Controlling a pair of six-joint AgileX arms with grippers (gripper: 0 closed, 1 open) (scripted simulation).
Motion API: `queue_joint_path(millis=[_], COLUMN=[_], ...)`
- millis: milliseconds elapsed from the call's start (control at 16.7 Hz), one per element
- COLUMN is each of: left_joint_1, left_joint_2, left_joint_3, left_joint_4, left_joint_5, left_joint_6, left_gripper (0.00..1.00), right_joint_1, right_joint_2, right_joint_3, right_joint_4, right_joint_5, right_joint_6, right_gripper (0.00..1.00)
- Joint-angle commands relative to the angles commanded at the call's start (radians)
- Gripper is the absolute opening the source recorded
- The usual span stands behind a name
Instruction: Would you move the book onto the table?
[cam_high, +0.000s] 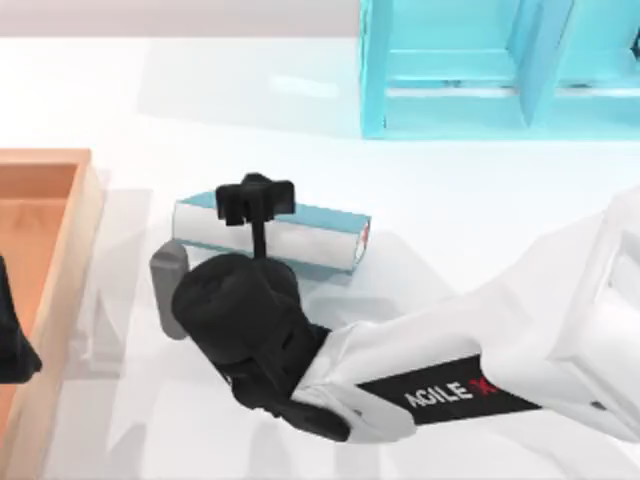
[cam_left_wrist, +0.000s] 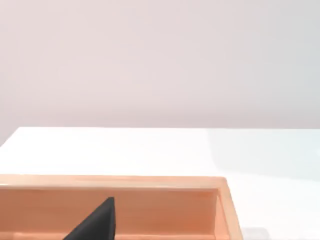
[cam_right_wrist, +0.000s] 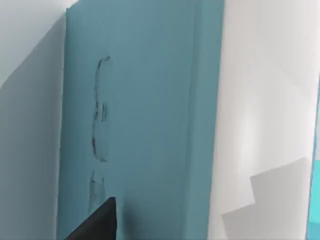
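Holding: R claw (cam_high: 255, 200) grips book (cam_high: 300, 238) on its edge.

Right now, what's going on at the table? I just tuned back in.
The right arm reaches in from the top view's right, its end effector at the teal-blue book, which it holds up on edge over the white table between the wooden tray and the cyan shelf unit. The right wrist view looks close onto the book's cover. The left end effector sits parked over the tray at the left edge.
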Motion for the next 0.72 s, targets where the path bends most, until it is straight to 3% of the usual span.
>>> queue_joint_path(millis=[240,720], left_joint_1=[0.0,0.0], left_joint_2=[0.0,0.0], left_joint_3=[0.0,0.0], left_joint_4=[0.0,0.0], left_joint_5=[0.0,0.0], left_joint_6=[0.0,0.0], left_gripper=[1.0,1.0], right_joint_1=[0.083,0.35], right_joint_2=[-0.024,-0.167], right_joint_3=[-0.046,-0.135], right_joint_4=[-0.109,-0.391], right_joint_5=[0.088,0.286], right_joint_6=[0.077,0.405], right_gripper=[1.0,1.0])
